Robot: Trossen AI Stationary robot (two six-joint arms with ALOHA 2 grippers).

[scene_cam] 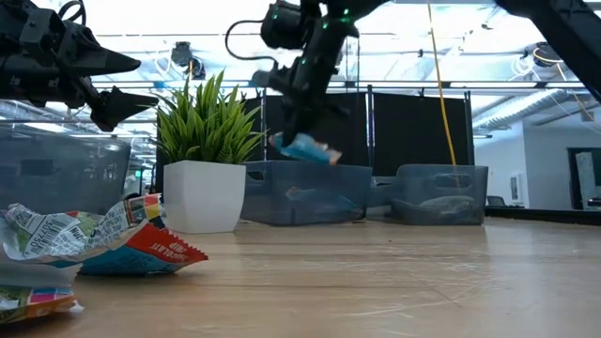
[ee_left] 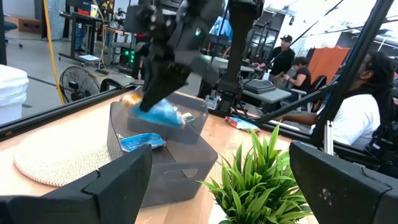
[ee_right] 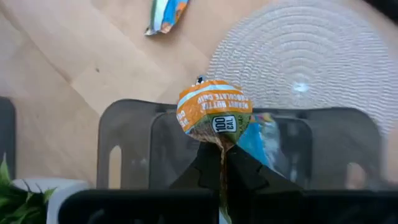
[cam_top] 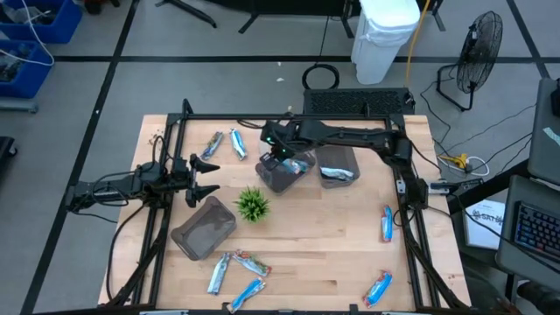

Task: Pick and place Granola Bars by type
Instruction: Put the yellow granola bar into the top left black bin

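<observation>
The left gripper (cam_top: 208,178) waits, jaws apart, beside the left tray (cam_top: 203,228). The right gripper (cam_top: 282,147) pinches a bar (ee_right: 213,111) above the middle tray (cam_top: 282,174); its orange wrapper reads "100 CAL" and "CHOCOLATE CHIP".

Orange, white & brown bar (ee_right: 213,113) in black right tool (ee_right: 222,163). Grey tray (ee_right: 124,134) w/ blue bar (ee_right: 262,140) inside. Pale wood bench (cam_top: 332,236). Green plant (cam_top: 254,205), white pot (scene_cam: 203,195). Blue-silver bars (cam_top: 386,223) on bench.
</observation>
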